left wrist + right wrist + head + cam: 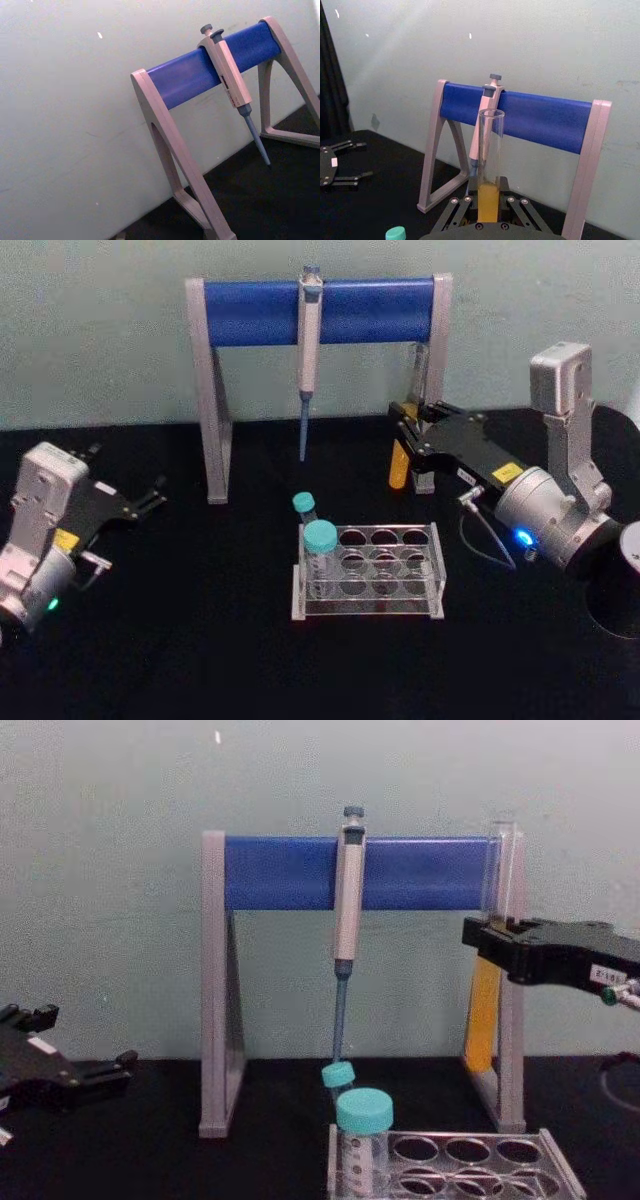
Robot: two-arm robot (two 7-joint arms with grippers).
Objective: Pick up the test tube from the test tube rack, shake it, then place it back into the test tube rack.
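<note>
My right gripper is shut on the test tube, a tall clear tube whose lower part is orange-yellow. It holds the tube upright in the air, behind and to the right of the test tube rack, close to the right leg of the pipette stand. From the chest the test tube hangs well above the table, with the right gripper clamped around its middle. In the right wrist view the test tube rises straight up between the fingers. My left gripper rests open at the far left.
Two teal-capped vials stand at the rack's left end. Behind the rack stands a grey-and-blue stand, and a pipette hangs from its bar. A cable loops below my right wrist.
</note>
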